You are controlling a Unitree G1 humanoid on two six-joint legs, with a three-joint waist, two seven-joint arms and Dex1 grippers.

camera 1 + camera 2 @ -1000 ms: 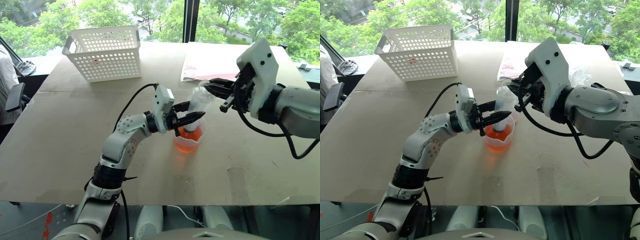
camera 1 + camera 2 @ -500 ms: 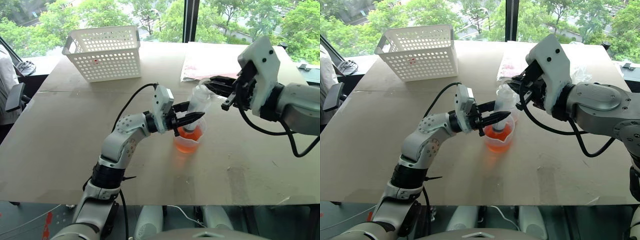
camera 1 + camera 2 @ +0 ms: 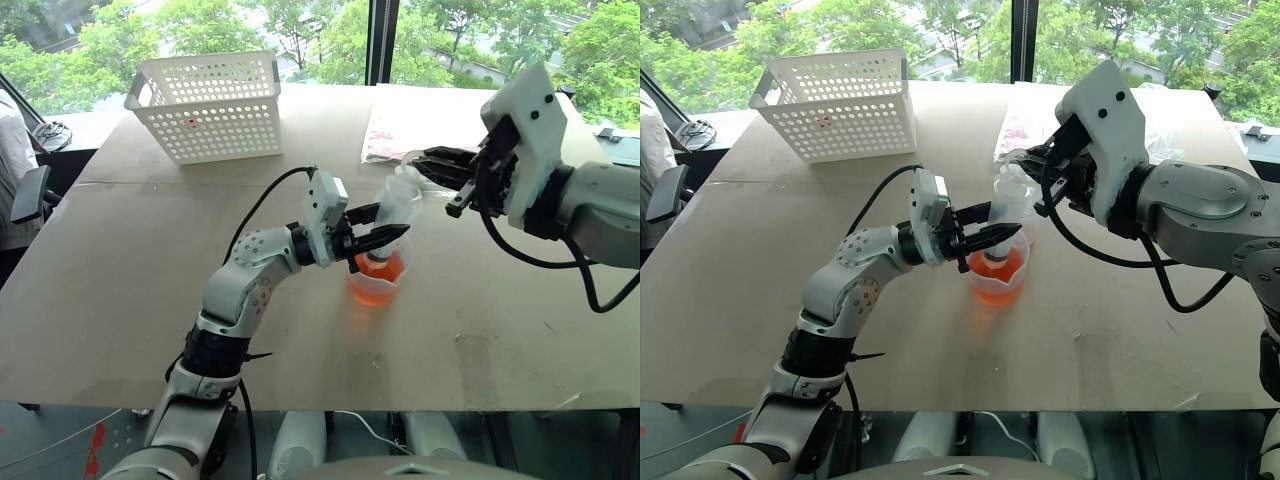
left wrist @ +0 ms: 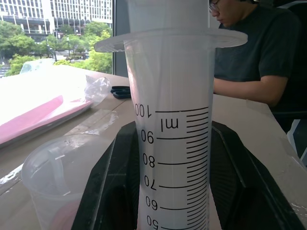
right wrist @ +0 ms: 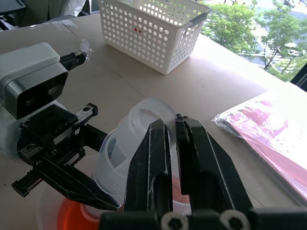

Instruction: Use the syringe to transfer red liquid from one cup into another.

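A: Left pincer [image 3: 385, 236] first. State?

B: Clenched on the syringe [image 3: 392, 213]. Its two black fingers [image 4: 115, 191] sit on either side of the barrel, seen close in the left wrist view, with the printed scale between them. The arm reaches in from the left, pincer pointing to the right.

A: Syringe position?

B: Roughly upright, leaning a little, lower end down inside the larger cup [image 3: 378, 281]. The flanged top [image 4: 168, 38] stands well above the left pincer's fingers.

A: Contents of that cup?

B: Red liquid [image 3: 375, 285], orange-red and translucent, in the lower part. The cup stands on the worktop [image 3: 150, 270] near the middle. Whether any liquid is in the barrel I cannot tell.

A: The smaller cup?

B: A clear small cup [image 4: 57, 177] shows just beside the syringe in the left wrist view. In the head views it is mostly hidden behind the syringe and the larger cup.

A: Right pincer?

B: Right pincer [image 3: 430, 167] is closed, fingers [image 5: 158, 158] nearly together, gripping the plunger top [image 5: 144, 120] at the upper end of the syringe. It comes in from the right, pointing left, higher than the left pincer.

A: Rest of the worktop, left to right?

B: White perforated basket [image 3: 208, 105] at the far left corner. A pink packet in clear plastic [image 3: 420, 125] lies at the far side, behind the right pincer. A person in a dark shirt [image 4: 259, 57] sits beyond the worktop, seen in the left wrist view.
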